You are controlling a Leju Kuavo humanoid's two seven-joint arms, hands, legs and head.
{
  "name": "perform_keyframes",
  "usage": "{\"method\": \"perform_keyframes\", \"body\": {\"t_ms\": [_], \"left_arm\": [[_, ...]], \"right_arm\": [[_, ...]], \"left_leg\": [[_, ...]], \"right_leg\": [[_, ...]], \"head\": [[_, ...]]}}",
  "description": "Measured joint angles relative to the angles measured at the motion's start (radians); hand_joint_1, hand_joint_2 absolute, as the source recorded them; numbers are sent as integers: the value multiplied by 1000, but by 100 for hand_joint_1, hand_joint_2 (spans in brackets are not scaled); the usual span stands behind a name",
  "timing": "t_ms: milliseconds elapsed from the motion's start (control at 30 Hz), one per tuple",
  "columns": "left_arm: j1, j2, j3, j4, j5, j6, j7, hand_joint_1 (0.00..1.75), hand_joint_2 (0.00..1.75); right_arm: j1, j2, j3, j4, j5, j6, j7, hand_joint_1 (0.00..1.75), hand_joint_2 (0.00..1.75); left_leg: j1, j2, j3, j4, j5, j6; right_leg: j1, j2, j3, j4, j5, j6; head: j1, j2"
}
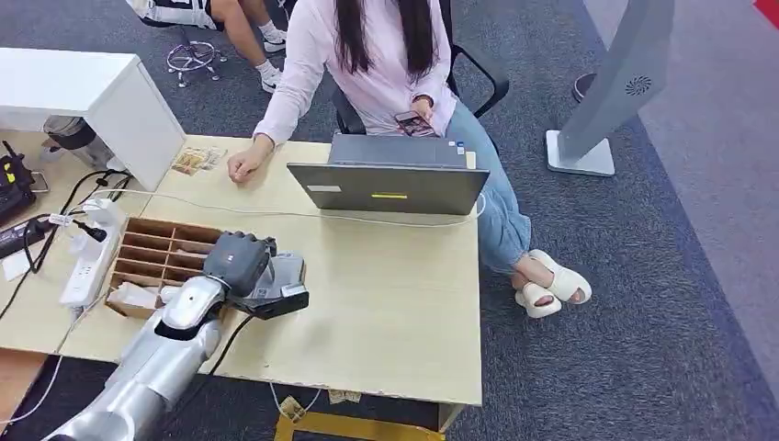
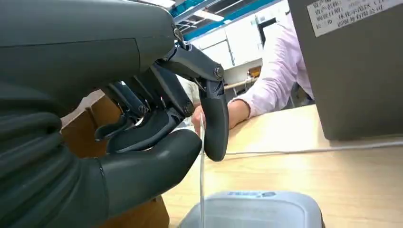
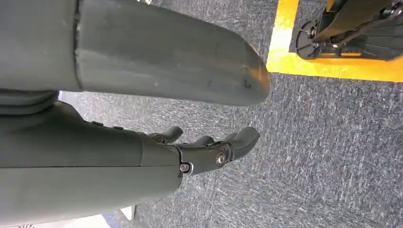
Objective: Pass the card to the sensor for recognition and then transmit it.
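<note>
Your left hand [image 1: 241, 260] pinches a thin white card [image 2: 202, 190] edge-on between thumb and fingers [image 2: 216, 123], held upright just over the grey rounded sensor box [image 2: 252, 209] on the light wooden desk [image 1: 395, 294]; whether card touches sensor, you probably can't tell. Your right hand [image 3: 209, 152] hangs over grey carpet [image 3: 332, 142], fingers loosely apart, holding nothing. A person's hand [image 1: 244, 165] rests near the grey laptop [image 1: 390, 179].

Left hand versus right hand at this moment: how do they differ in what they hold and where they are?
The left hand pinches a thin card edge-on between thumb and a finger; the right hand holds nothing, its fingers loosely extended. The left hand is over the wooden desk, just above the grey sensor; the right hand hangs over grey carpet. Both share the same dark grey build.
</note>
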Motion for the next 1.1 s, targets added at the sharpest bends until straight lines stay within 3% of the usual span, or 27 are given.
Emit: {"method": "perform_keyframes", "body": {"t_ms": [433, 733, 933, 1100], "left_arm": [[-1, 1, -1, 5, 20, -5, 0, 175, 175], [-16, 6, 0, -38, 113, 79, -26, 175, 175], [-89, 19, 14, -92, 142, 113, -25, 175, 175], [-207, 35, 35, -92, 96, 119, -2, 175, 175]], "right_arm": [[0, 3, -1, 0, 2, 0, 0, 0, 0], [0, 4, -3, 0, 10, -4, -3, 0, 0], [-1, 4, -9, 0, 21, -5, -6, 0, 0], [-2, 4, -9, 0, 34, -9, -6, 0, 0]], "left_leg": [[0, 0, 0, 0, 0, 0], [0, 0, 0, 0, 0, 0], [0, -1, 0, 0, 1, 0], [0, -1, 0, 0, 1, 0]], "right_leg": [[0, 0, 0, 0, 0, 0], [0, 0, 0, 0, 0, 0], [0, -1, 0, 1, 0, 0], [0, -1, 0, 1, 0, 0]], "head": [[0, 0], [0, 0], [0, 0], [0, 0]]}}
